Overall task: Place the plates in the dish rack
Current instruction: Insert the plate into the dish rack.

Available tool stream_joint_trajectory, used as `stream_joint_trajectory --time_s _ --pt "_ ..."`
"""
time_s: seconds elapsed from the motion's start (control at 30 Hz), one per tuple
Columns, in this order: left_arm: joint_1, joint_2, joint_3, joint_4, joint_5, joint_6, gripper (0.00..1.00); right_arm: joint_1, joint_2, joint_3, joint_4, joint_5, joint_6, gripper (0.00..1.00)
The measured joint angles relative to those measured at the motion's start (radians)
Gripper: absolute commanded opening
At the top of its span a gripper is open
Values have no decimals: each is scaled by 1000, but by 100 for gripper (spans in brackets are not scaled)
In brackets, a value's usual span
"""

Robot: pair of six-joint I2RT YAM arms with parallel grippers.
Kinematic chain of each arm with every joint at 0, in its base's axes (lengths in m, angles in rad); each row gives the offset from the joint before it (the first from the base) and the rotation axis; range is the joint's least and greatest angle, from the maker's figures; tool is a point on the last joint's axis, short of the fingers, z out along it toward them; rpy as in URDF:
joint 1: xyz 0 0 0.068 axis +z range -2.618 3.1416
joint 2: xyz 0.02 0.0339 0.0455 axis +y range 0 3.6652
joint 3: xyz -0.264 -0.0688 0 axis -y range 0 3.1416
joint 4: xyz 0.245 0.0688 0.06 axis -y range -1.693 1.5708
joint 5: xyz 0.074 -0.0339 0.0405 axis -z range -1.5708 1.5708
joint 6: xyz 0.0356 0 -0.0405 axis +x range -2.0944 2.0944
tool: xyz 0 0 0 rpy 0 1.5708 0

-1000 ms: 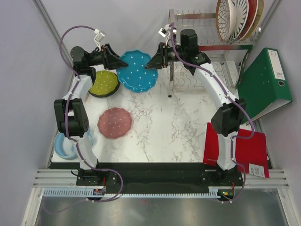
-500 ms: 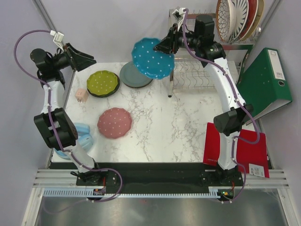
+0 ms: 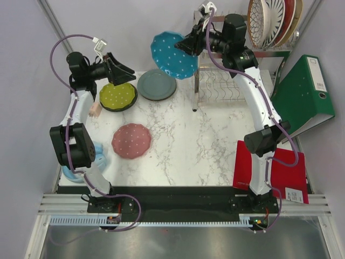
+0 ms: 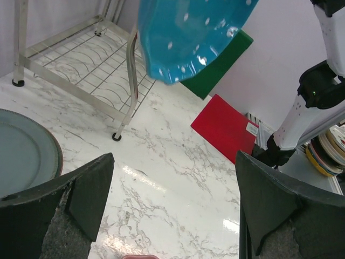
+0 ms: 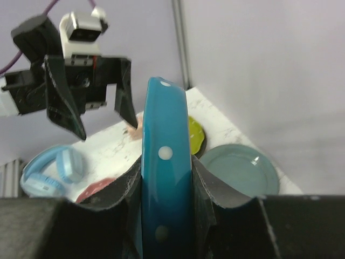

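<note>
My right gripper [image 3: 190,45] is shut on the rim of a teal plate [image 3: 173,54] with white dots, held edge-up in the air just left of the dish rack [image 3: 226,82]. In the right wrist view both pads press its rim [image 5: 166,178]. My left gripper [image 3: 126,75] hangs open and holds nothing, over the lime plate [image 3: 118,96] and apart from the teal one [image 4: 188,32]. A grey-blue plate [image 3: 156,84] and a pink plate [image 3: 131,140] lie flat on the table. Several plates [image 3: 272,21] stand in the rack's upper tier.
A green binder [image 3: 302,94] leans at the right beside the rack. A red folder [image 3: 272,170] lies at the right front. Blue headphones [image 3: 81,162] sit at the left edge, and a small pink cube [image 3: 95,109] lies near the lime plate.
My left gripper let go of the teal plate, opened wide and drew back to the left. My right arm lifted the plate up and toward the rack.
</note>
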Motion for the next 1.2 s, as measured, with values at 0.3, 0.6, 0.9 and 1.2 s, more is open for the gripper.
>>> stream_joint_trajectory --time_s 0.3,0.6,0.9,1.2 --pt "-11 8 -12 -108 -7 97 100 -2 -3 39 280 199 -4 0" --pt "-74 18 -31 -146 -15 134 100 -2 -13 64 399 405 -103 0" --pt "-115 30 -65 -151 -16 151 100 -2 -17 113 492 555 -210 0" --pt "-159 29 -117 -196 -71 203 100 -24 -79 32 505 713 -415 0"
